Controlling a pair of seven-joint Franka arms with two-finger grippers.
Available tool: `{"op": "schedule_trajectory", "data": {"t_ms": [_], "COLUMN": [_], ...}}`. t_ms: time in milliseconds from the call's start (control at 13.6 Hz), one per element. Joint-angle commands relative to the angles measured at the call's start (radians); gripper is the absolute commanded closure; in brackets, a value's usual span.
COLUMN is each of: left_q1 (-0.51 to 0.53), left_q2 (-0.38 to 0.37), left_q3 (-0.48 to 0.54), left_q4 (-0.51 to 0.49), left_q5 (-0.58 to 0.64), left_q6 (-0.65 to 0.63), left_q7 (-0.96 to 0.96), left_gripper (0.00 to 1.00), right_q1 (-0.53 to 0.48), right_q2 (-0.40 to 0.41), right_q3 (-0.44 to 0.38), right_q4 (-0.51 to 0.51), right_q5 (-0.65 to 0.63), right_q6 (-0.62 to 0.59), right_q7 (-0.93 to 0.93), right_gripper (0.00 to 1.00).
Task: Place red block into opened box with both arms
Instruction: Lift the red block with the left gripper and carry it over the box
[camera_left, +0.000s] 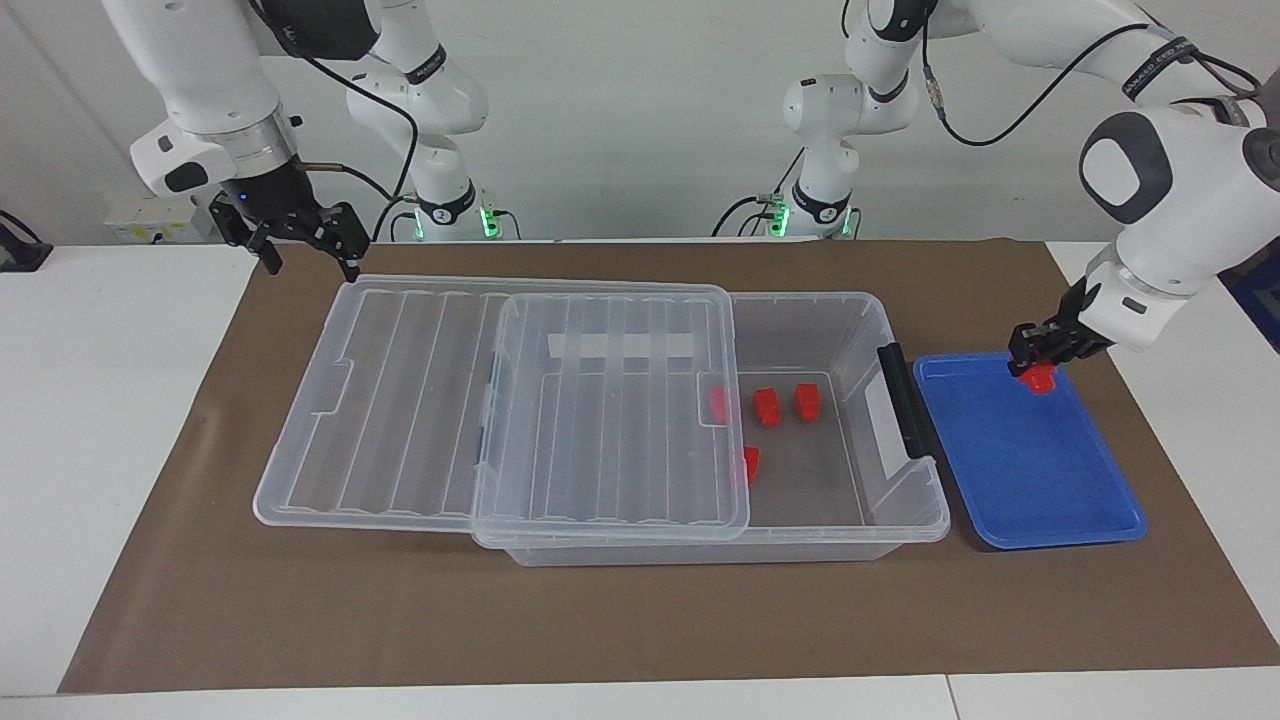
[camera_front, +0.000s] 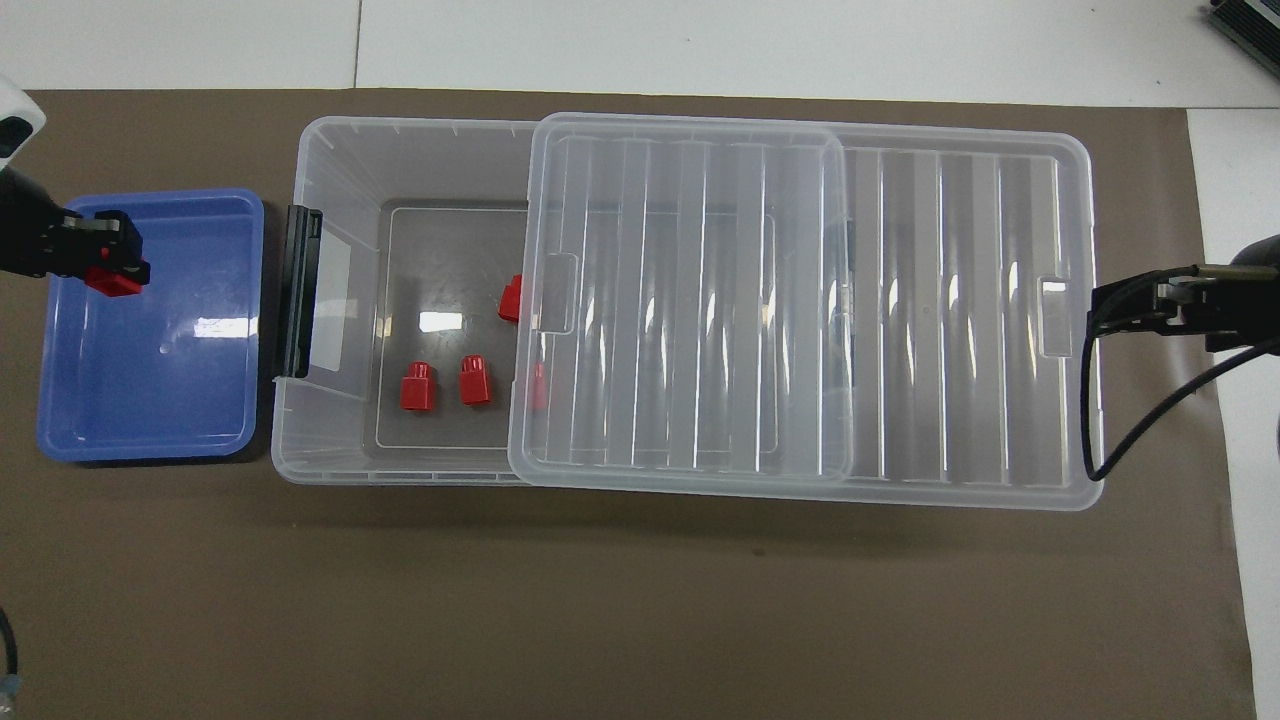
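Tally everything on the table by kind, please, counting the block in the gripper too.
Red blocks: 5, four in the box, one held by the left gripper over the blue tray
Clear box: 1
Clear lid: 1
Blue tray: 1
Total: 8

clear glossy plastic box (camera_left: 858, 330), ribbed see-through lid (camera_left: 430, 400) with a matt white tape strip (camera_left: 620, 346), shiny blue plastic tray (camera_left: 1040, 480) where glare was picked up, bright red plastic block (camera_left: 1040, 377), matt brown paper-like mat (camera_left: 640, 610), smooth white tabletop (camera_left: 90, 400)
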Motion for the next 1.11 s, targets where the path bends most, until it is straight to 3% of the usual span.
{"op": "schedule_trajectory", "data": {"t_ms": [0,148,295,443,738,1033], "left_q1": [-0.121,-0.206,-0.2,-0.212,-0.214,-0.214], "left_q2": [-0.003,-0.005,-0.011,-0.029,-0.1,-0.066], "left_q3": [0.003,-0.026,-0.127,-0.142,-0.161,-0.165], "left_q4": [0.037,0.037,0.035,-0.006,-0.303,-0.388], "left_q5": [0.034,0.036,0.039,0.036,0.077,0.129], "left_q6": [-0.039,-0.021,0.039,0.126,0.453,0.587], "left_q7": [-0.139,-0.279,-0.348,-0.365,-0.365,-0.364], "left_gripper": [1.0,1.0,1.0,1.0,1.0,1.0], "right_q1": [-0.008,-0.008,-0.008,-0.009,-0.008,-0.008], "right_q2": [-0.001,-0.003,-0.005,-0.006,-0.006,-0.008], "right_q3": [0.008,0.008,0.008,0.008,0.006,0.005], "right_q4": [0.003,0.001,-0.003,-0.012,-0.012,-0.014], "right_q5": [0.015,0.015,0.015,0.015,0.015,0.015], "right_q6": [-0.017,-0.024,-0.023,-0.015,-0.014,-0.012], "right_q7": [0.002,0.004,0.011,0.011,0.014,0.014], "right_gripper": [0.0,0.0,0.0,0.0,0.0,0.0]}}
